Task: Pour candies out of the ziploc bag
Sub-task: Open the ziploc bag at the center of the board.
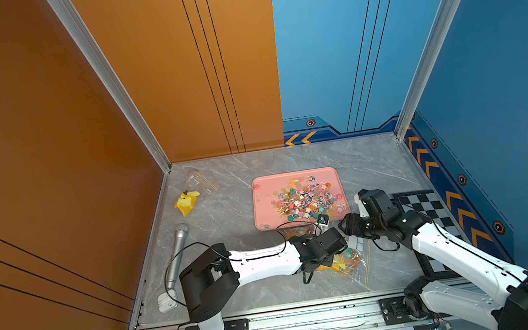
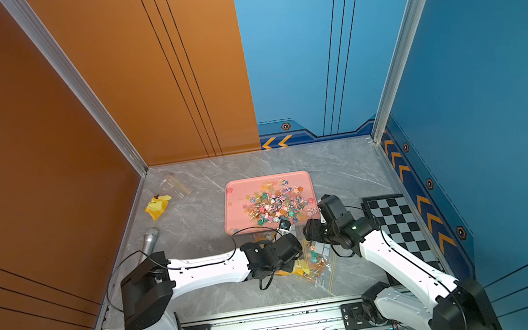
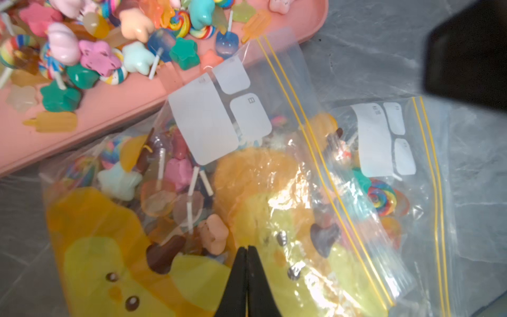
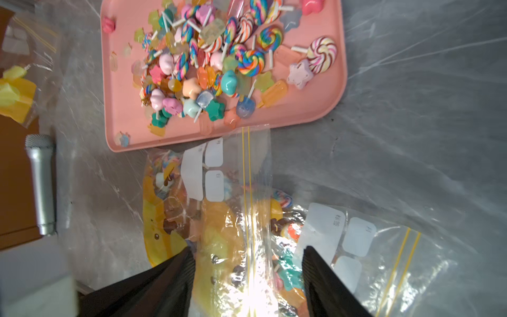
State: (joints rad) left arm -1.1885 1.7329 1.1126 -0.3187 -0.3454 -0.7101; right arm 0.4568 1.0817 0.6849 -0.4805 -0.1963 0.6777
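Left gripper (image 3: 247, 249) points down onto the ziploc bag (image 3: 219, 170). Its black jaws are pressed together with only a hairline between the tips, and I cannot tell whether any film is pinched there. Right gripper (image 4: 248, 248) stands open astride the same bag, one finger on each side of its zip line, clamping nothing that I can make out.

The ziploc bag lies flat on the grey table (image 1: 227, 213), just in front of the near rim of the pink tray (image 1: 263, 208) and between the two wrists. Its yellow zip line (image 4: 247, 178) runs from the tray's rim back toward the robot's base. The mouth therefore faces the robot's right and the closed bottom its left, so the bag lies crosswise to the tray and does not point into it. One corner of the mouth end laps over the tray's rim. Whether the zip is open is not clear. Yellow cartoon figures with small dark eyes are printed on the bag, and inside is a cluster of candies (image 3: 175, 175), their white sticks showing through the film.

A second bag (image 4: 356, 247) lies against it on the robot's right, edges overlapping and zip line turned much the same way, with a few sweets inside.

Most candies sit heaped around the tray's middle in both top views (image 1: 302, 199) (image 2: 275, 203). A silver microphone (image 1: 177, 255) lies well off to the robot's left.
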